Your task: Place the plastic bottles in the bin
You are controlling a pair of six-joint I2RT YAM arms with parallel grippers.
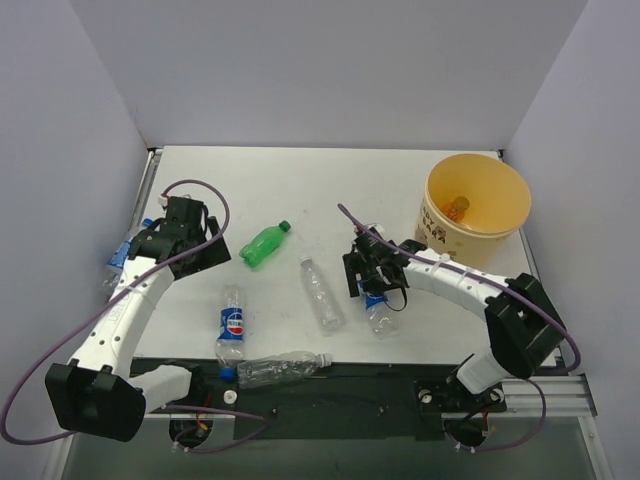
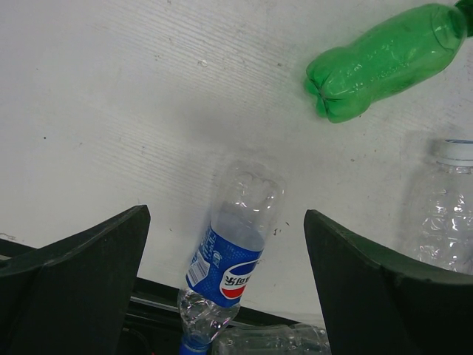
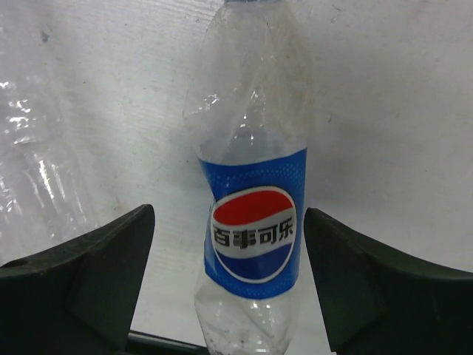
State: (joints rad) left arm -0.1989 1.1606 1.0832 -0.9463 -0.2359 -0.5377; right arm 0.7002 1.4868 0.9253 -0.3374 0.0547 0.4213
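Observation:
My right gripper is open and straddles a crushed clear Pepsi bottle lying on the table; in the right wrist view the bottle lies between the fingers without touching them. My left gripper is open and empty, above the table. Past it lie a second Pepsi bottle and the green bottle. A clear plain bottle lies mid-table and another at the front edge. The tan bin stands far right with a small orange bottle inside.
Another blue-labelled bottle lies at the table's left edge beside my left arm. White walls close the table on three sides. A black rail runs along the front edge.

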